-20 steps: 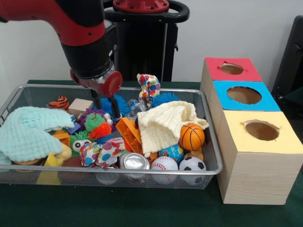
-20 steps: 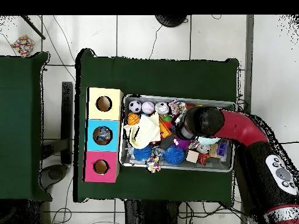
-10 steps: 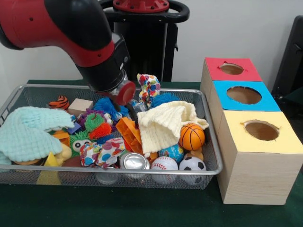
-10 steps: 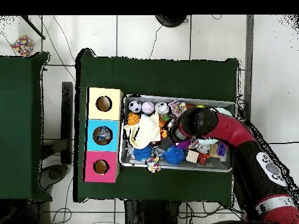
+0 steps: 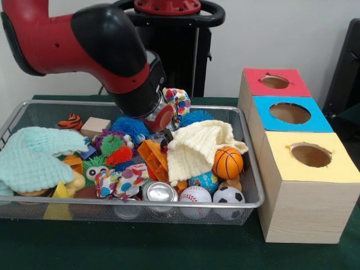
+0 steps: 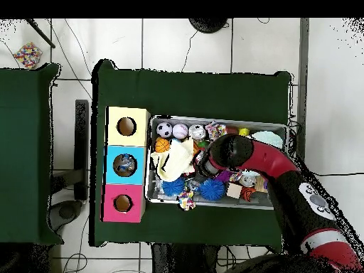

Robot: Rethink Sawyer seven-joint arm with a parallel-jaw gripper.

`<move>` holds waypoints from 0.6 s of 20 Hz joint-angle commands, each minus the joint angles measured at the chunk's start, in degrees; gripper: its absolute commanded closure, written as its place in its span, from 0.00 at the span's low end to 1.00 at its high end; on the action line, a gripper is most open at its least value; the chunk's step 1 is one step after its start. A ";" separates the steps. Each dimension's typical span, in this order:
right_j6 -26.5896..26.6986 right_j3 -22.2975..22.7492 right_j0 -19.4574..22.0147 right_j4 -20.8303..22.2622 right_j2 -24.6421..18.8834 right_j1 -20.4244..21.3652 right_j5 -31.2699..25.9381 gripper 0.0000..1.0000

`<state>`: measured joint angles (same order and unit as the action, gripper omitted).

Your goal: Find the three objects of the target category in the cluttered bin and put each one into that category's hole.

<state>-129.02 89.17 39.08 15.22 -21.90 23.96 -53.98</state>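
Observation:
A wire bin point(image 5: 247, 169) holds mixed clutter. A basketball point(image 5: 228, 162), a baseball point(image 5: 195, 195) and a soccer ball point(image 5: 229, 195) lie at its front right; overhead they are the basketball point(image 6: 163, 145), baseball point(image 6: 180, 131) and soccer ball point(image 6: 164, 130). My gripper point(image 5: 167, 134) reaches down at the bin's middle, against the left edge of a cream knit cloth point(image 5: 197, 147), with its tip partly hidden by that cloth. Overhead, the gripper point(image 6: 202, 169) sits beside the cream cloth point(image 6: 174, 160). Three boxes stand beside the bin, with holes in a red top point(image 5: 275, 82), a blue top point(image 5: 289, 112) and a yellow top point(image 5: 310, 154).
Also in the bin are a mint cloth point(image 5: 34, 154), a can point(image 5: 159, 192), blue spiky balls point(image 5: 130, 126), a green and orange spiky ball point(image 5: 114, 149), an orange block point(image 5: 152, 157), patterned cloth bundles point(image 5: 177, 104), a wooden block point(image 5: 95, 125) and a striped ball point(image 5: 70, 121).
The arm has swung across the bin from above the spiky balls to the edge of the cream cloth, tilting as it went. The cloth's left edge has shifted slightly to the right; nothing else in the bin has visibly shifted.

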 commanded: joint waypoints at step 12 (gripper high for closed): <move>-4.02 -2.64 -5.43 -2.64 6.05 -7.90 -10.74 0.00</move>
<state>-129.02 89.06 35.94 13.27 -19.45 20.78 -58.34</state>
